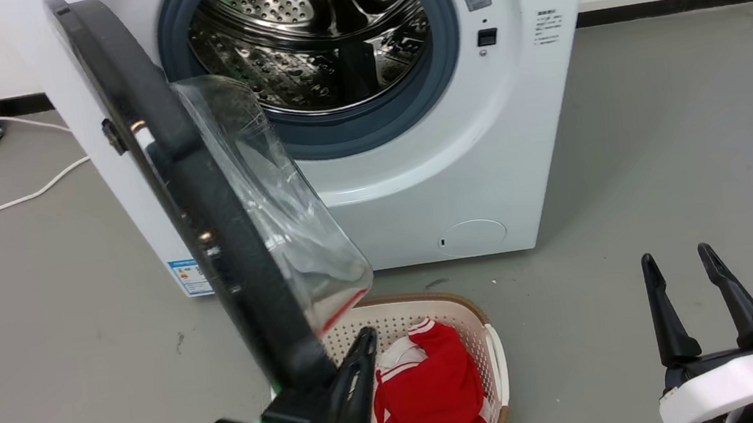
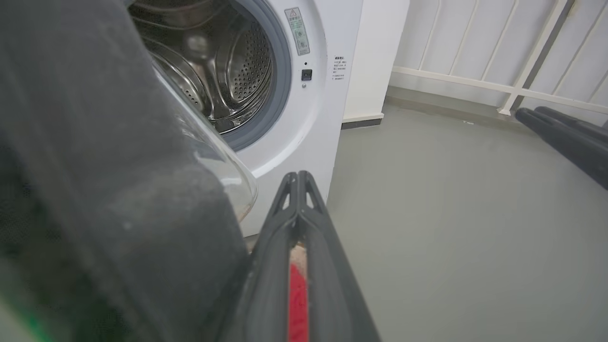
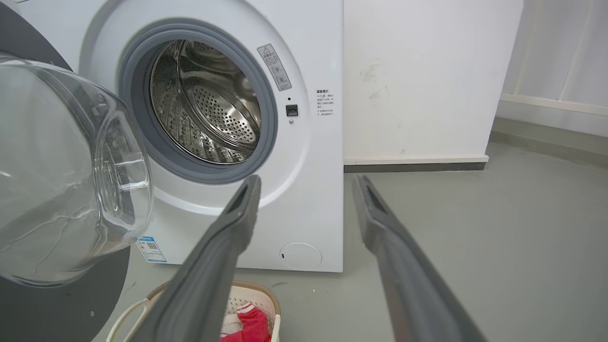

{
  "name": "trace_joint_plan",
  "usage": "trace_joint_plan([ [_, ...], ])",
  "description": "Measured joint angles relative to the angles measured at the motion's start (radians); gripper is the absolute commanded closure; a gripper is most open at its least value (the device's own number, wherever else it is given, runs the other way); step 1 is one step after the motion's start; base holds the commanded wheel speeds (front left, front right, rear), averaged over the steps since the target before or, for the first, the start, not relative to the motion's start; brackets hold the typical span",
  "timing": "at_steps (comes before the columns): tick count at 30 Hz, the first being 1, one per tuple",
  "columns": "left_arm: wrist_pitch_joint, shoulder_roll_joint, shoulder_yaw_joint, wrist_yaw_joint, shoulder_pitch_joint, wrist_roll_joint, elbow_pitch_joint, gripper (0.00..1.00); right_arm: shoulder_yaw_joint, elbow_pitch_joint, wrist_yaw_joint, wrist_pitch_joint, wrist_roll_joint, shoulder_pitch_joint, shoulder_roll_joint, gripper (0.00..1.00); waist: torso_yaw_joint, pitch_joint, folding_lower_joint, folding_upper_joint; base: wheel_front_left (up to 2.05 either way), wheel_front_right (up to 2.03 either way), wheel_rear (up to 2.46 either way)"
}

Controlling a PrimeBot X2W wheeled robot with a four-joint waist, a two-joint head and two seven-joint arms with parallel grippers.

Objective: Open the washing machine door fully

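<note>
From the head, the washing machine (image 1: 417,192) stands at the top of the view with its steel drum (image 1: 311,32) exposed. The washing machine door (image 1: 204,211) is swung out on its left hinge, seen nearly edge-on, and its glass bowl (image 1: 275,202) bulges toward the opening. The left gripper (image 1: 365,338) sits at the door's lower rim, fingers pressed together and right against the black edge, clasping nothing. Beside it is a beige laundry basket (image 1: 489,341) with a red garment (image 1: 434,391) inside. The right gripper (image 1: 675,254) rests at the lower right over the grey floor (image 1: 661,133), fingers parted and empty. In the left wrist view, the blurred dark door (image 2: 95,166) looms on the left, and the closed fingers (image 2: 308,190) point past the machine's front. In the right wrist view, the spread fingers (image 3: 237,213) frame the machine's front, well apart from it, with the door at the left.
</note>
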Motion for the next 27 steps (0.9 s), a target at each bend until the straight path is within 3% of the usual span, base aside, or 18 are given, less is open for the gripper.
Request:
trace_joint_plan([
  [13, 0.046, 0.101, 0.083, 0.128, 0.159, 0.028, -0.206, 1.0, -0.038, -0.045, 0.0, 0.002, -0.026, 0.016, 0.0, 0.0, 0.113, 0.011, 0.0, 0.0, 0.0, 0.0, 0.0],
  [27, -0.009, 0.155, 0.255, 0.207, 0.201, -0.007, -0.219, 1.0, -0.057, -0.13, 0.0, 0.046, -0.042, 0.026, 0.001, 0.0, 0.276, 0.022, 0.0, 0.0, 0.0, 0.0, 0.0],
])
